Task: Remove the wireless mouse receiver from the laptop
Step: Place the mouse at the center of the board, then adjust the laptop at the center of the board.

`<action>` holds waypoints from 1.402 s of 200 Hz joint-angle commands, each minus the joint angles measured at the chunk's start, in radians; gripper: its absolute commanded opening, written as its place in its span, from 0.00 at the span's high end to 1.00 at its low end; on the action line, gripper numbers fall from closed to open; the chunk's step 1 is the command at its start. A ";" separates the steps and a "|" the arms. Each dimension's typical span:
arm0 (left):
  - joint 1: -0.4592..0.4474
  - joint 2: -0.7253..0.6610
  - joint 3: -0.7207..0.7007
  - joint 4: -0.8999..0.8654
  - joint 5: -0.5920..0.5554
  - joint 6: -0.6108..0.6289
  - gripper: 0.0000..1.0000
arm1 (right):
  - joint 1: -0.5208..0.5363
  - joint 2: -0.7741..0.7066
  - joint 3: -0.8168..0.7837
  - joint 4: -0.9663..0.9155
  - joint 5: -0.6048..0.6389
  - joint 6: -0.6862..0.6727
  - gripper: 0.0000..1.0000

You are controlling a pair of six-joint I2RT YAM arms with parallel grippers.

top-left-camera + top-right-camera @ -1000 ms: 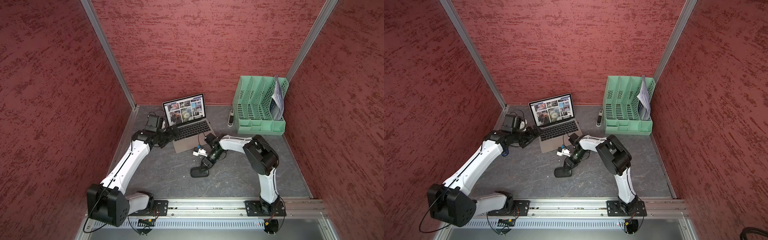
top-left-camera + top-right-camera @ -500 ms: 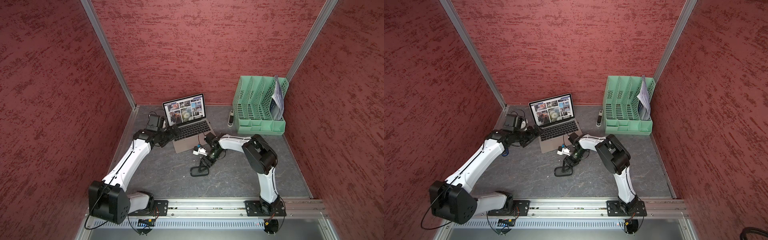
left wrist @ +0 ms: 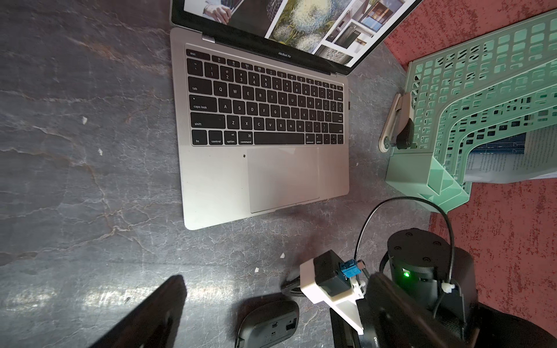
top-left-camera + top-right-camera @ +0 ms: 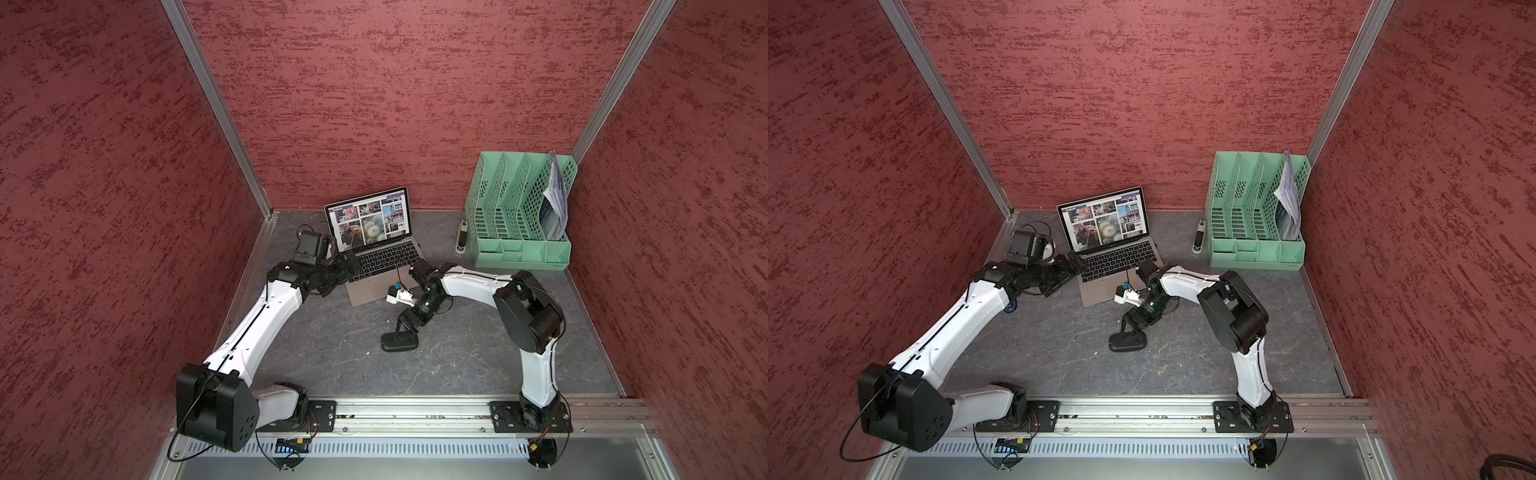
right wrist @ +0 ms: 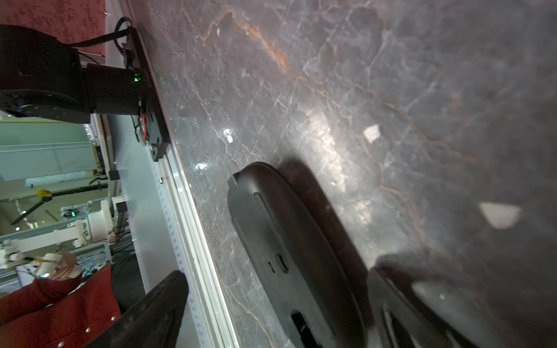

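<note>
Revealing receiver [image 3: 349,105] at laptop [image 3: 217,186] edge: left wrist.

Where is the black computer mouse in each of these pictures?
Top view: the mouse lies mid-table, in front of the laptop.
Top view: the same spot.
Left wrist: the mouse lies past the laptop's front edge, beside the white camera mount.
Right wrist: the mouse is close up, between the fingers of the right gripper.
Shared landmark: the grey marbled table, in all four.

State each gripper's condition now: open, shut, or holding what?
Left gripper: open, empty.
Right gripper: open, straddling the mouse, not gripping it.
</note>
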 commanded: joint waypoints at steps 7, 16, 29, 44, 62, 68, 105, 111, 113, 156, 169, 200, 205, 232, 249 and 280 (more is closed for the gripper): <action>-0.003 -0.039 -0.010 -0.006 -0.062 0.020 0.03 | -0.026 -0.048 -0.010 0.054 0.236 0.043 0.02; -0.001 -0.043 -0.006 -0.020 -0.104 0.016 0.02 | -0.035 -0.074 0.006 0.057 0.295 0.060 0.02; 0.002 -0.039 0.013 -0.066 -0.208 -0.014 0.00 | -0.057 -0.111 0.050 0.045 0.368 0.071 0.02; 0.029 -0.002 0.046 -0.112 -0.295 -0.043 0.00 | -0.091 -0.142 0.122 0.028 0.454 0.087 0.02; 0.076 0.094 0.096 -0.112 -0.319 -0.052 0.00 | -0.134 -0.138 0.231 0.010 0.527 0.097 0.02; 0.087 0.129 0.114 -0.101 -0.322 -0.059 0.00 | -0.148 -0.124 0.270 0.004 0.530 0.098 0.02; 0.148 0.305 0.153 0.081 -0.323 -0.175 0.03 | -0.236 0.069 0.561 -0.014 0.587 0.190 0.15; 0.157 0.336 0.170 0.093 -0.326 -0.193 0.04 | -0.249 0.106 0.608 -0.015 0.600 0.212 0.20; 0.159 0.345 0.176 0.096 -0.329 -0.199 0.04 | -0.253 0.119 0.623 -0.015 0.606 0.220 0.22; 0.171 0.517 0.326 0.097 -0.414 -0.263 0.07 | -0.284 0.328 0.889 -0.055 0.659 0.265 0.33; 0.173 0.550 0.353 0.096 -0.445 -0.281 0.07 | -0.286 0.380 0.946 -0.069 0.668 0.272 0.35; 0.186 0.626 0.410 0.083 -0.503 -0.324 0.07 | -0.290 0.458 1.003 -0.055 0.689 0.319 0.51; 0.189 0.639 0.420 0.077 -0.507 -0.331 0.07 | -0.290 0.469 1.009 -0.053 0.689 0.325 0.53; 0.210 0.679 0.438 0.074 -0.517 -0.353 0.07 | -0.292 0.516 1.030 -0.050 0.651 0.333 0.51; 0.226 0.693 0.441 0.076 -0.514 -0.356 0.07 | -0.292 0.541 1.045 -0.052 0.626 0.339 0.50; 0.243 0.727 0.476 0.061 -0.522 -0.335 0.07 | -0.292 0.564 1.052 -0.059 0.629 0.362 0.50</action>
